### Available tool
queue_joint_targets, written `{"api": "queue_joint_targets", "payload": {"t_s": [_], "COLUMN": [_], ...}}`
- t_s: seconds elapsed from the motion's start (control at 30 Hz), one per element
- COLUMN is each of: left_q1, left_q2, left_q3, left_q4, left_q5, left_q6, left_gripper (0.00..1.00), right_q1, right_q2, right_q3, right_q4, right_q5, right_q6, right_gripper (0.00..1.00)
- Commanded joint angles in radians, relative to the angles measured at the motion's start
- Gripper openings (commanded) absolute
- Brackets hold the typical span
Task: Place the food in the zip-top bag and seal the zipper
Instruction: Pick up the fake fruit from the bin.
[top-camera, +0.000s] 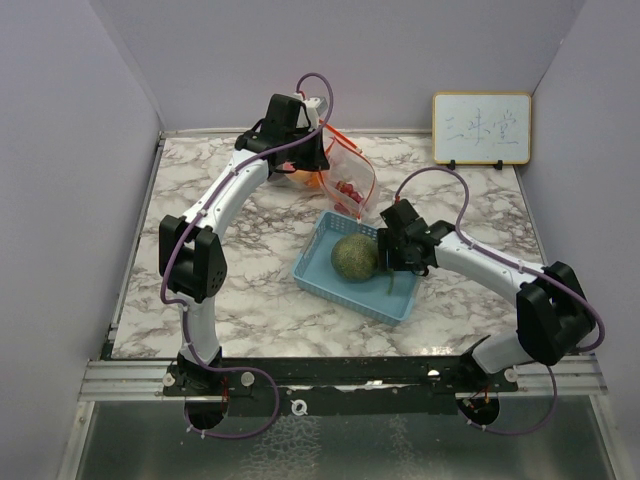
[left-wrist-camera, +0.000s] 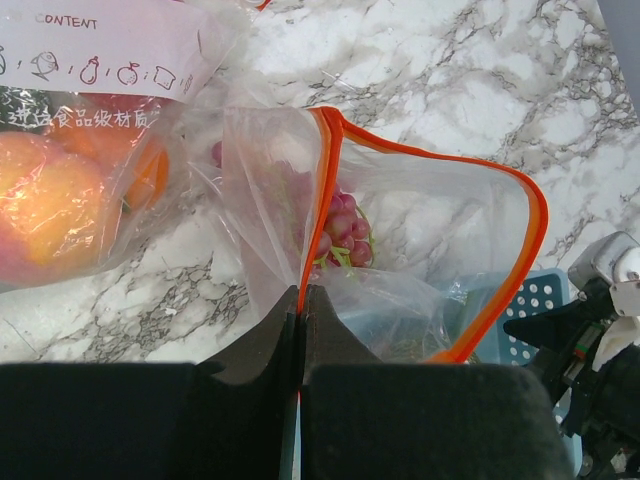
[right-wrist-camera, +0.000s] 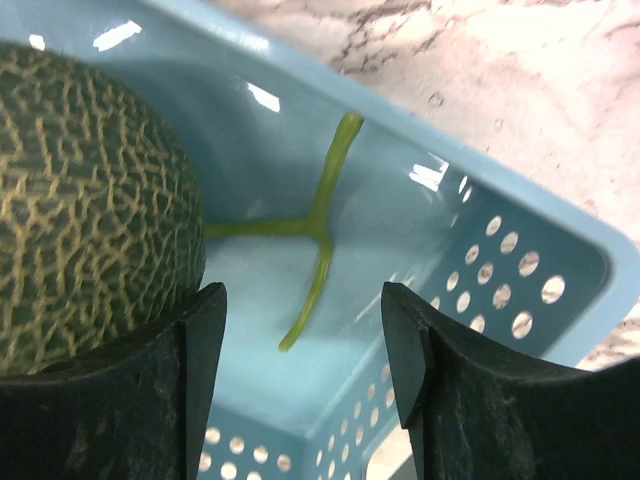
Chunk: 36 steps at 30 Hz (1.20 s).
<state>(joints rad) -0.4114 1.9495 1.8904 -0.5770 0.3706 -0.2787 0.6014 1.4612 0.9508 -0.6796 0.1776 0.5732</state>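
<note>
Sitting beside spread right hand (right-wrist-camera: 303, 300), melon (right-wrist-camera: 90, 200) in basket (right-wrist-camera: 520, 260)

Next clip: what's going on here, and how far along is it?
The left gripper is shut on the orange zipper rim of the zip-top bag, holding its mouth open. Grapes and orange fruit show through the plastic. The right gripper, open, is down in the blue basket beside the melon, fingers either side of a green stem. The melon is not yet bagged.
</note>
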Motion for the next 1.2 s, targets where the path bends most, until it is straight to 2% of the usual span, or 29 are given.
{"api": "queue_joint_targets", "payload": {"t_s": [0.0,0.37,0.4,0.5,0.53,0.7,0.83,1.0,1.17], "left_q1": [0.005,0.005,0.005,0.005,0.005,0.005,0.005,0.005,0.005], "left_q2": [0.001,-0.015,-0.015,-0.017,-0.017,-0.013,-0.014,-0.015,-0.010], "left_q3": [0.025,-0.004,-0.006,-0.008,-0.007,0.004,0.015,0.024,0.027], "left_q4": [-0.003,-0.005,-0.005,-0.007,-0.006,-0.013,-0.019,-0.022,-0.022], "left_q5": [0.024,0.024,0.024,0.025,0.024,0.023,0.019,0.019,0.019], "left_q6": [0.000,0.006,0.006,0.009,0.009,0.018,0.024,0.026,0.028], "left_gripper": [0.00,0.00,0.00,0.00,0.00,0.00,0.00,0.00,0.00], "right_q1": [0.000,0.000,-0.001,0.000,-0.001,0.000,0.000,0.000,-0.001], "right_q2": [0.029,0.157,0.162,0.136,0.114,-0.063,-0.172,-0.252,-0.248], "right_q3": [-0.039,-0.141,-0.144,-0.144,-0.139,-0.095,0.012,0.135,0.296], "right_q4": [0.166,0.362,0.363,0.347,0.337,0.288,0.219,0.208,0.213], "right_q5": [0.124,0.115,0.113,0.125,0.133,0.127,0.090,-0.072,-0.231], "right_q6": [0.037,0.020,0.015,-0.005,-0.020,-0.122,-0.211,-0.322,-0.377], "right_gripper": [0.61,0.38,0.33,0.04,0.02,0.02,0.02,0.02,0.02]}}
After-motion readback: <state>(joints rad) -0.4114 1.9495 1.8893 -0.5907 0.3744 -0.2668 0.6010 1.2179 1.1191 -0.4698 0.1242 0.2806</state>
